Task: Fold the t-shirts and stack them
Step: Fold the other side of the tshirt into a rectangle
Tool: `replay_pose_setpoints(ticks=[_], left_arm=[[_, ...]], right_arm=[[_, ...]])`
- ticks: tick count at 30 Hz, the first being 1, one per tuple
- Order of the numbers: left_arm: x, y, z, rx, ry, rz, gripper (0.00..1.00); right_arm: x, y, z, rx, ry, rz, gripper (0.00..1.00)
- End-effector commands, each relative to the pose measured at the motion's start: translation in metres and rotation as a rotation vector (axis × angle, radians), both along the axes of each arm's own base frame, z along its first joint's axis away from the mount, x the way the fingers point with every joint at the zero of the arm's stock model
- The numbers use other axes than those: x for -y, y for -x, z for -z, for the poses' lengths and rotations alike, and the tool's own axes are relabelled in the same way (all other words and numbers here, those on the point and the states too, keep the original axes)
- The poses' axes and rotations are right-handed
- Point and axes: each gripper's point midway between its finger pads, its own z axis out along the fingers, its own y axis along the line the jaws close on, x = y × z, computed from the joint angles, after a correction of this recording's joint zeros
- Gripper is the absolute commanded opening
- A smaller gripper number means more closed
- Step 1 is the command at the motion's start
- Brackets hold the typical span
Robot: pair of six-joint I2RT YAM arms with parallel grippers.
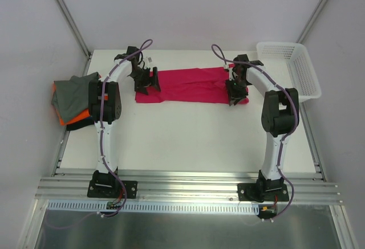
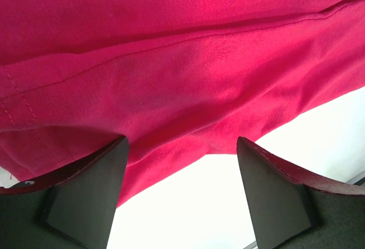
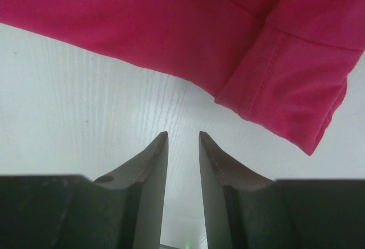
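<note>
Only the top view shows the whole worktop (image 1: 188,141). One magenta-pink t-shirt (image 1: 191,85) lies there as a long flat strip toward 12 o'clock, with the left pincer (image 1: 149,82) at its 9 o'clock end and the right pincer (image 1: 235,94) at its 3 o'clock end. At 9 o'clock on the worktop is a pile with a grey t-shirt (image 1: 77,92) on top, an orange one (image 1: 77,115) under it and a dark layer (image 1: 84,124) at the bottom. I count four pieces of cloth, but I cannot tell if the dark layer is a single shirt. There is one white mesh basket (image 1: 278,44), at 2 o'clock, and in it I see only its own mesh bottom. The wrist views give what the top view cannot. In the left one the left pincer (image 2: 182,146) is spread wide, and the stitched edge of the magenta shirt (image 2: 188,61) lies just past its fingertips, not pinched. In the right one the right pincer (image 3: 183,138) has only a narrow gap and holds nothing. It is over bare worktop, with the shirt (image 3: 171,21) and its hemmed corner (image 3: 285,84) toward 12 and 2 o'clock, apart from the tips.
</note>
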Motion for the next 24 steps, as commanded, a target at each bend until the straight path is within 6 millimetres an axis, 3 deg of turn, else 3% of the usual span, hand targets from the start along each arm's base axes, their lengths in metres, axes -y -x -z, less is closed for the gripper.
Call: replay_pose_setpoints(ticks=[1, 11, 20, 24], left_arm=[[0.007, -0.001, -0.033, 0.032, 0.045, -0.001, 0.77], [0.006, -0.003, -0.025, 0.010, 0.059, -0.013, 0.77], [0.005, -0.003, -0.025, 0.012, 0.052, -0.015, 0.77], [0.004, -0.003, -0.026, 0.014, 0.050, -0.016, 0.78]], right_arm=[[0.005, -0.005, -0.011, 0.025, 0.026, -0.018, 0.31], [0.016, -0.026, -0.008, 0.068, 0.084, 0.001, 0.31], [0.022, -0.037, 0.013, 0.049, 0.125, -0.011, 0.32], [0.028, -0.037, 0.014, 0.048, 0.125, -0.001, 0.22]])
